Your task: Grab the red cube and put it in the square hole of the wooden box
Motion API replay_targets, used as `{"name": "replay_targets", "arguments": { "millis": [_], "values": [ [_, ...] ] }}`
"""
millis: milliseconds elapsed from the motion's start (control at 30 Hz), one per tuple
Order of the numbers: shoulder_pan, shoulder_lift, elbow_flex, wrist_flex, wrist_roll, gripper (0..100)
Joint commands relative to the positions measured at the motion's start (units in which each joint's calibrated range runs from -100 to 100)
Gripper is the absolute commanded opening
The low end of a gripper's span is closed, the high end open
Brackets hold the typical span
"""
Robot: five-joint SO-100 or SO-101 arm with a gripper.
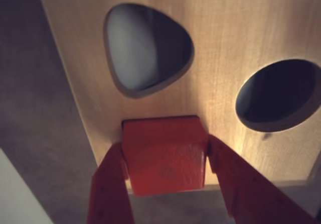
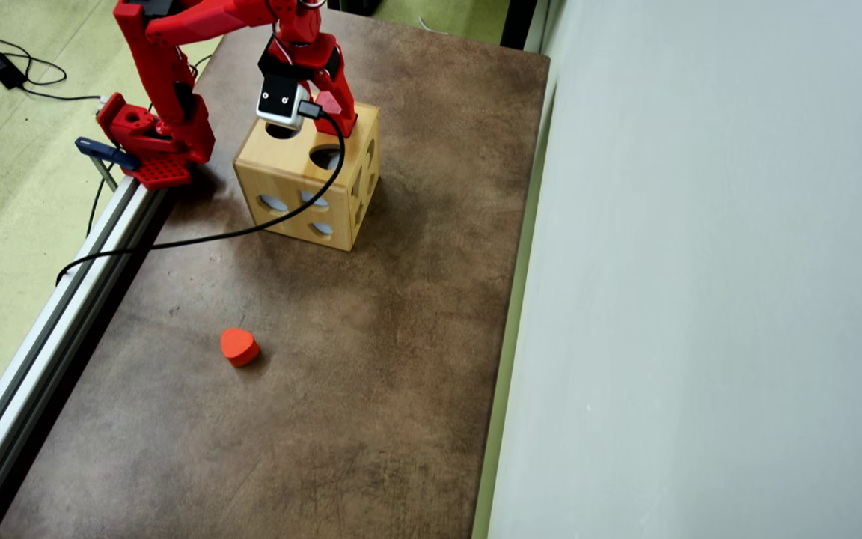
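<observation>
In the wrist view the red cube (image 1: pixel 165 156) sits between my two red fingers, at the near edge of the wooden box top (image 1: pixel 220 43). A dark rim of the square hole (image 1: pixel 160 118) shows along the cube's far edge, so the cube stands at or partly in that hole. My gripper (image 1: pixel 165 146) is shut on the cube, one finger on each side. In the overhead view the gripper (image 2: pixel 330 112) points down onto the far corner of the wooden box (image 2: pixel 289 176). The cube is hidden there by the arm and camera.
The box top has a rounded triangular hole (image 1: pixel 145 48) and a round hole (image 1: pixel 278 96). A red rounded block (image 2: pixel 239 346) lies on the brown table (image 2: pixel 371 374). An aluminium rail (image 2: pixel 64 299) runs along the left edge. A pale wall (image 2: pixel 700 299) is on the right. A black cable (image 2: pixel 251 228) crosses the box.
</observation>
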Motion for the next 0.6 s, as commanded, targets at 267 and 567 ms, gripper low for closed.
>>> {"name": "replay_targets", "arguments": {
  "millis": [267, 567],
  "values": [
    [0.0, 0.0, -0.7, 0.4, 0.4, 11],
    [-0.4, -8.6, -0.1, 0.5, 0.0, 42]
  ]
}}
